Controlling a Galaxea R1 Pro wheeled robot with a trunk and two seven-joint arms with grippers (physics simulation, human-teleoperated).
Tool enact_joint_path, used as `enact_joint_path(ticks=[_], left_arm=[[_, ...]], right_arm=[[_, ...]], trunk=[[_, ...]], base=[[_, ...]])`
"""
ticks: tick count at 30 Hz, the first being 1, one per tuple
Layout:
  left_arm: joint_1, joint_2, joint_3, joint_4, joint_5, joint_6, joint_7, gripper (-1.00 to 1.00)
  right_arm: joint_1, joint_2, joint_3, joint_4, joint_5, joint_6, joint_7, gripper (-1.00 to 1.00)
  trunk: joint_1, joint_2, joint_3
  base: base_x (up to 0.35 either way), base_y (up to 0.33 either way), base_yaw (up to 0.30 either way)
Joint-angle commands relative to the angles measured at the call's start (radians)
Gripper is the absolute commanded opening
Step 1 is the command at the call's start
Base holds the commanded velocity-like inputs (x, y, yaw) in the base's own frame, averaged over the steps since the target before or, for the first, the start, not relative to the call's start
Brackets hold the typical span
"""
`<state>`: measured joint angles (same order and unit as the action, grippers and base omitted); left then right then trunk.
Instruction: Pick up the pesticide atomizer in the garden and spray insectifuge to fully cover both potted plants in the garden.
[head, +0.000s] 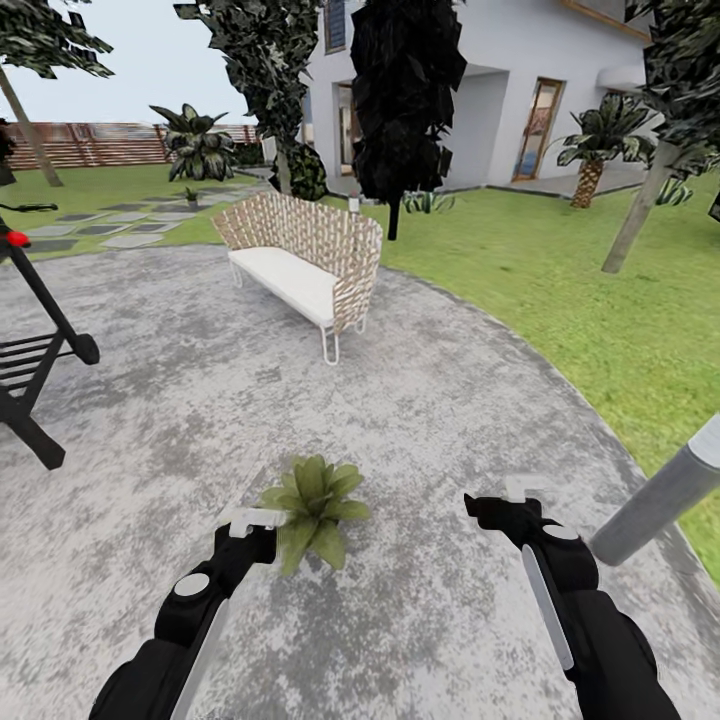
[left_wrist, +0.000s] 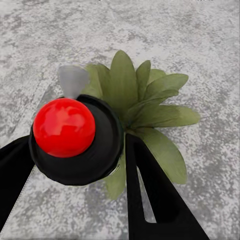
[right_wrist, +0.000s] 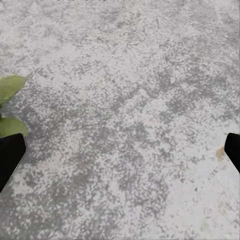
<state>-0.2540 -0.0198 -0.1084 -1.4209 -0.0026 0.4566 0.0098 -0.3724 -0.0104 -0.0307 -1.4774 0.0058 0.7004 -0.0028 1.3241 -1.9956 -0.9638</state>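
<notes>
While the left hand (left_wrist: 75, 165) grips the atomizer (left_wrist: 75, 137) over a plant (head: 315, 505) at 12 o'clock, the right hand (head: 520, 500) hangs spread, empty. Spraying comes next; no specks show.

The head view looks forward and down from high over both arms, across the patio (head: 180, 400) toward a bench (head: 300, 265) and house (head: 520, 90). The left wrist view looks steeply down, close above the plant (left_wrist: 145, 107) that the head view shows between the arms (head: 315, 505). The right wrist view faces down at nearby paving (right_wrist: 130, 115), catching the same plant's leaves (right_wrist: 10, 87) at its edge.
</notes>
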Motion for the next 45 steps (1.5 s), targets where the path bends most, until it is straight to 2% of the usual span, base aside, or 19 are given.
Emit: enact_joint_path(ticks=[1, 12, 34, 39, 40, 42, 43, 45], left_arm=[[-0.001, 0.000, -0.001, -0.001, 0.000, 0.006, 0.001, -1.00], [-0.001, 0.000, -0.001, -0.001, 0.000, 0.006, 0.001, -1.00], [0.005, 0.002, -0.001, -0.013, 0.004, 0.007, -0.002, -1.00], [0.005, 0.005, -0.016, -0.059, 0.007, 0.093, -0.011, -1.00], [0.005, 0.006, -0.038, -0.063, 0.008, 0.135, -0.015, -1.00], [0.003, 0.008, -0.084, -0.065, 0.009, 0.194, -0.019, -1.00], [0.002, 0.009, -0.095, -0.066, 0.009, 0.208, -0.019, -1.00], [-0.018, 0.012, -0.128, -0.066, 0.010, 0.259, -0.025, -1.00]], right_arm=[[0.000, 0.000, 0.000, -0.001, 0.000, 0.005, 0.000, 1.00], [0.000, 0.000, 0.000, -0.001, 0.000, 0.005, 0.000, 1.00], [0.000, -0.002, -0.001, -0.002, 0.001, 0.005, 0.000, 1.00], [0.000, -0.002, 0.007, -0.005, 0.009, 0.008, 0.002, 1.00], [0.000, -0.013, 0.009, -0.010, 0.012, 0.023, 0.005, 1.00], [0.000, -0.059, 0.013, -0.025, 0.014, 0.058, 0.022, 1.00], [0.000, -0.072, 0.015, -0.027, 0.015, 0.065, 0.033, 1.00], [0.000, -0.113, 0.025, -0.034, 0.014, 0.083, 0.105, 1.00]], trunk=[[0.000, 0.000, 0.000], [0.000, 0.000, 0.012], [0.000, 0.000, 0.013], [0.000, 0.000, 0.013], [0.000, 0.000, 0.013], [0.000, 0.000, 0.013], [0.000, 0.000, 0.013], [0.000, 0.000, 0.013]], base=[[0.000, 0.000, 0.230], [0.000, 0.000, 0.212], [0.000, 0.000, 0.007], [0.000, 0.000, 0.000], [0.000, 0.000, 0.000], [0.000, 0.000, 0.000], [0.000, 0.000, 0.000], [0.000, 0.000, 0.000]])
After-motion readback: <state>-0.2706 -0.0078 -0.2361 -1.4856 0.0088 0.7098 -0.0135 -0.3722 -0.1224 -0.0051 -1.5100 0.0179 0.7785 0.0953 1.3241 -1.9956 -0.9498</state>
